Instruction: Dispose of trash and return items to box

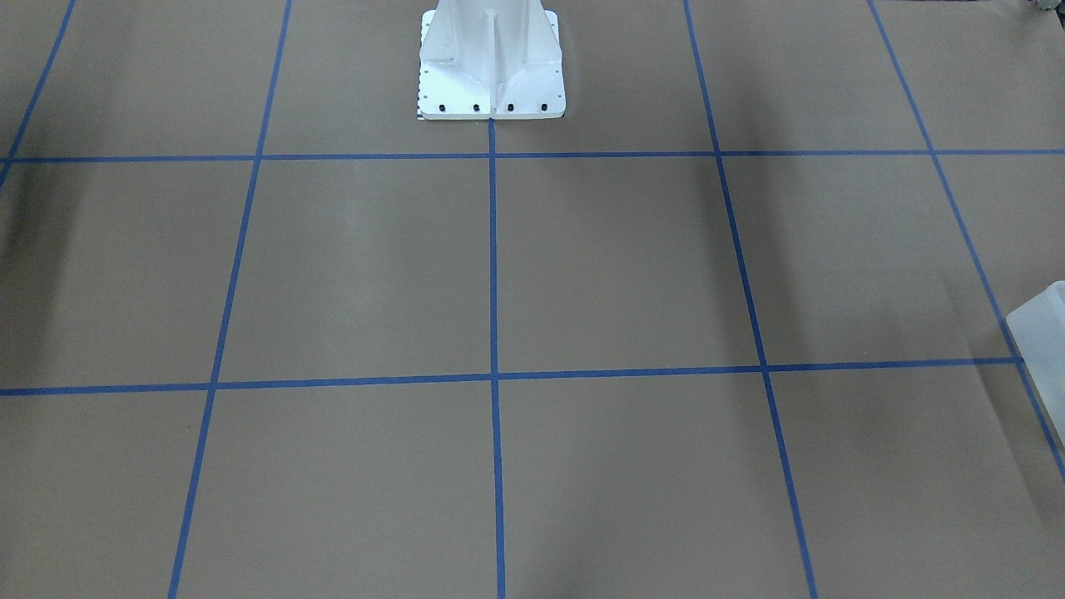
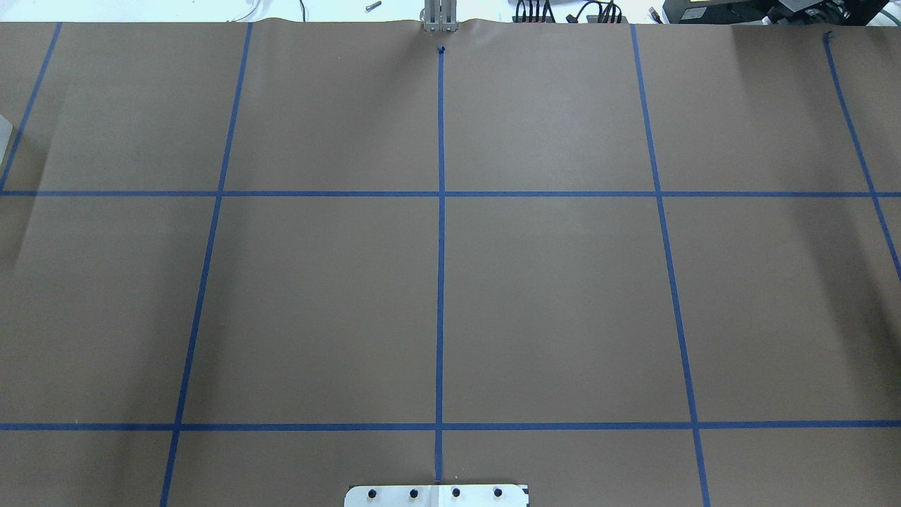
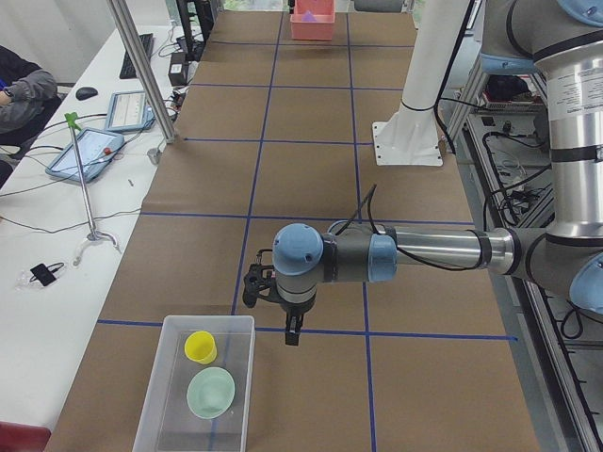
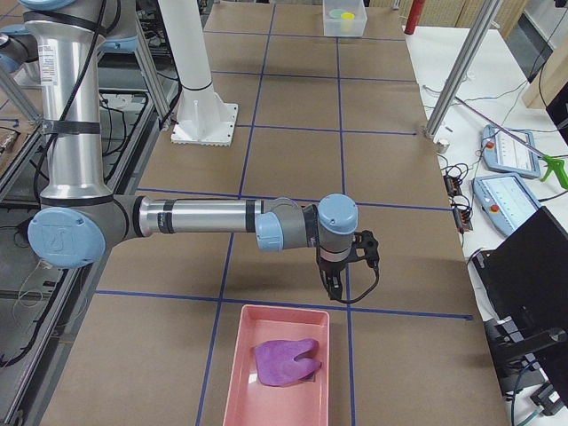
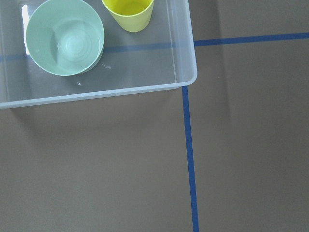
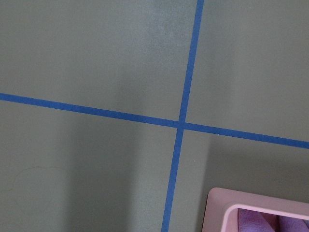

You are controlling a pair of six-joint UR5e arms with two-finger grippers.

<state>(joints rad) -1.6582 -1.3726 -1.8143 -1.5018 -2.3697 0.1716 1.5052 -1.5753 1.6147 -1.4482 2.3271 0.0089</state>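
The box (image 3: 153, 403) is a translucent white bin at the table's near left end; its corner also shows in the left wrist view (image 5: 191, 63). It holds a yellow cup (image 5: 129, 12) and a pale green bowl (image 5: 65, 42). My left gripper (image 3: 292, 334) hangs just beyond the box's far edge; I cannot tell whether it is open or shut. My right gripper (image 4: 333, 288) hangs just beyond a pink tray (image 4: 232, 382) that holds a crumpled purple item (image 4: 284, 362); I cannot tell its state either. Neither wrist view shows fingers.
The white bolted post stands at the table's middle back edge. Blue tape lines (image 2: 440, 246) grid the brown table cover. A side bench with tablets (image 3: 85, 155) and a metal post (image 3: 141, 71) runs along the operators' side.
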